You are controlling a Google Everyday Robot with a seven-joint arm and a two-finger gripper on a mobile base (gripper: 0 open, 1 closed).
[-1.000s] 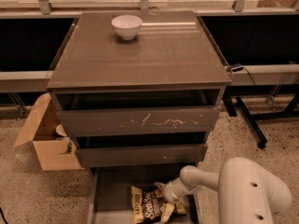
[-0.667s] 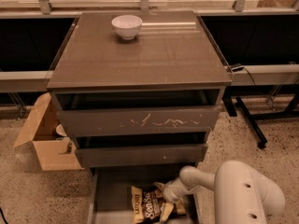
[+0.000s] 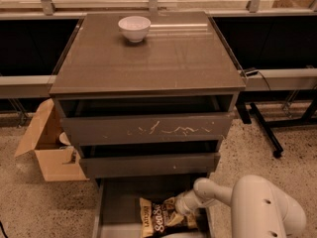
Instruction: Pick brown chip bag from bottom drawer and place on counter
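Observation:
The brown chip bag lies on the floor of the open bottom drawer, at the frame's lower edge. My gripper reaches into the drawer from the right on the white arm and sits at the bag's right end, touching it. The counter is the cabinet's glossy grey-brown top above.
A white bowl stands near the counter's back edge. An open cardboard box sits on the floor left of the cabinet. The scratched upper drawer front and the middle drawer front overhang the bottom drawer. A black stand leg is at the right.
The arm's white body has shifted slightly down. The gripper stays at the bag's right end and the bag has hardly moved.

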